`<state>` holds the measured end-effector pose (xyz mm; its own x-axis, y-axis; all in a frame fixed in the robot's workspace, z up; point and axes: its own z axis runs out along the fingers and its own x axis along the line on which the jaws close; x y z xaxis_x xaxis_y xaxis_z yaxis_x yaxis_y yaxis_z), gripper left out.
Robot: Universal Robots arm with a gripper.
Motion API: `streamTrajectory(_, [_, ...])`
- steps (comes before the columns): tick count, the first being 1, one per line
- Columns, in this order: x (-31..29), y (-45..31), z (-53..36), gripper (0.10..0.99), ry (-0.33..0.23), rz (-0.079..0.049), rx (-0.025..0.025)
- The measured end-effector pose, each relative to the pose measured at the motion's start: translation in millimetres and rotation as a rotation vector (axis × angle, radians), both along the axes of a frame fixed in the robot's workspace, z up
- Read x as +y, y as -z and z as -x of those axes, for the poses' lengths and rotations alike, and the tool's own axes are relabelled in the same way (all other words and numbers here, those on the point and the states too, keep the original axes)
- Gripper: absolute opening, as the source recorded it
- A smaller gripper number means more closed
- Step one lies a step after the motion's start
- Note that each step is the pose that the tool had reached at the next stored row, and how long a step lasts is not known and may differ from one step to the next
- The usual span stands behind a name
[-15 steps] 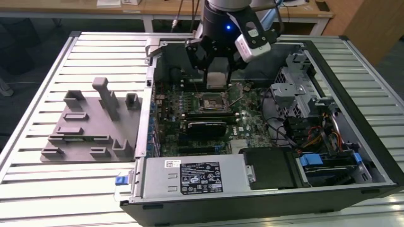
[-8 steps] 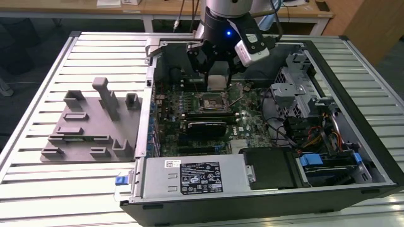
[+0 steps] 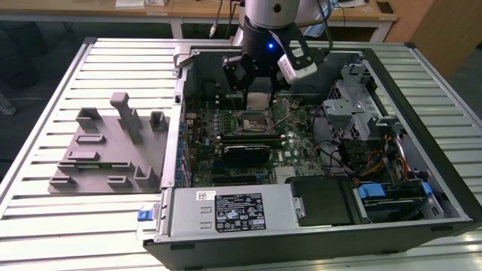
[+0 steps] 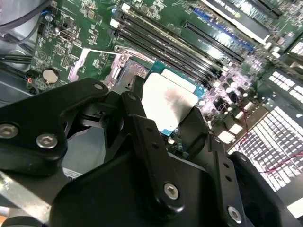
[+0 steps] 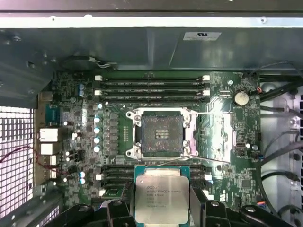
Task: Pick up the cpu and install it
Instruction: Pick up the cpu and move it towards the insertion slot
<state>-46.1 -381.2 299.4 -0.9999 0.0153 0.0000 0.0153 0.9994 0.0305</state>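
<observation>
My gripper (image 5: 162, 211) is closed down to the width of the cpu (image 5: 162, 194). One black finger (image 5: 127, 203) presses against one edge of it and the other finger sits on the opposite edge. The chip lies flat in that pinch with its silver-grey lid up and a thin blue-green rim around it. I hold it in the air and nothing touches it from below.

Just past it is the socket (image 5: 162, 133), a dark square bed inside a metal frame. The bed is bare and its wire lever (image 5: 213, 160) is swung out to the side, so it looks ready to take the chip. In the exterior view the chip hangs above the motherboard (image 3: 294, 132), close by the socket and apart from it.

Picking up is done. I judge the carry is nearly over and the seating has not begun.

Seating it would need the chip squared to the frame, its edges parallel to the socket's, and centred over the bed. Then it would go straight down with no tilt and very little force, because a bed like that is easily damaged.

Beyond the socket run the long memory slots (image 5: 151, 87), and behind them is the grey wall of the computer case (image 5: 118, 47). Outside the case, on the exterior view's left, the grey tray (image 3: 105, 149) sits on the slatted table (image 3: 45, 220), well away from my work.
</observation>
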Motion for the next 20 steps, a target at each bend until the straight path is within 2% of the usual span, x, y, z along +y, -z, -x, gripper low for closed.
streamTrajectory(13, [18.8,23.8,0.0,0.545,0.000,0.000,0.0000])
streamTrajectory(20, [25.0,36.4,0.0,0.545,0.000,0.000,0.0003])
